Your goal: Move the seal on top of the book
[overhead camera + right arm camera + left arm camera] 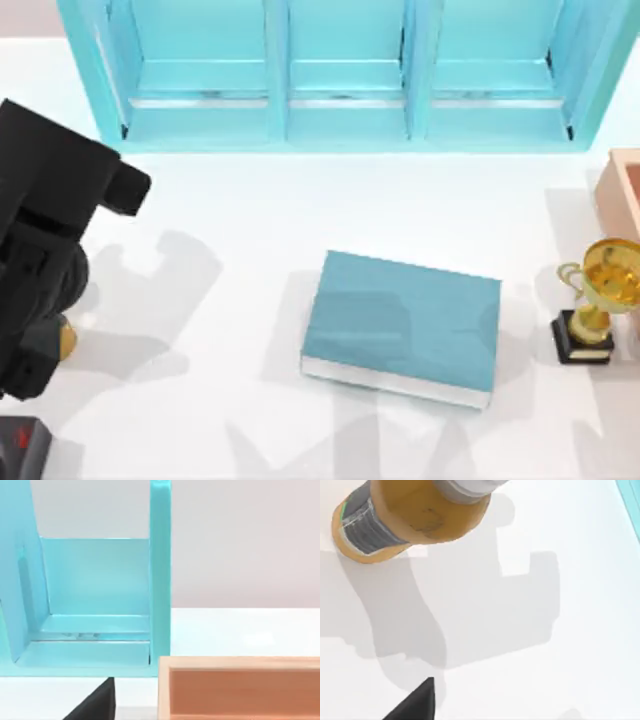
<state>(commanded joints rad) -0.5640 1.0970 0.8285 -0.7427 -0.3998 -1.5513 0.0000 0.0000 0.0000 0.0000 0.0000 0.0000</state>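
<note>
Left arm (50, 240) hangs over the table's left edge by the amber bottle (410, 520), can't tell its finger state, seal's nowhere obvious, so it might grab the bottle instead; book (402, 325) sits mid-table.

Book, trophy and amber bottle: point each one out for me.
book (400, 320), top view, middle of its teal cover.
trophy (612, 275), top view, gold cup.
amber bottle (415, 520), left wrist view, its amber body beside the label.
</note>
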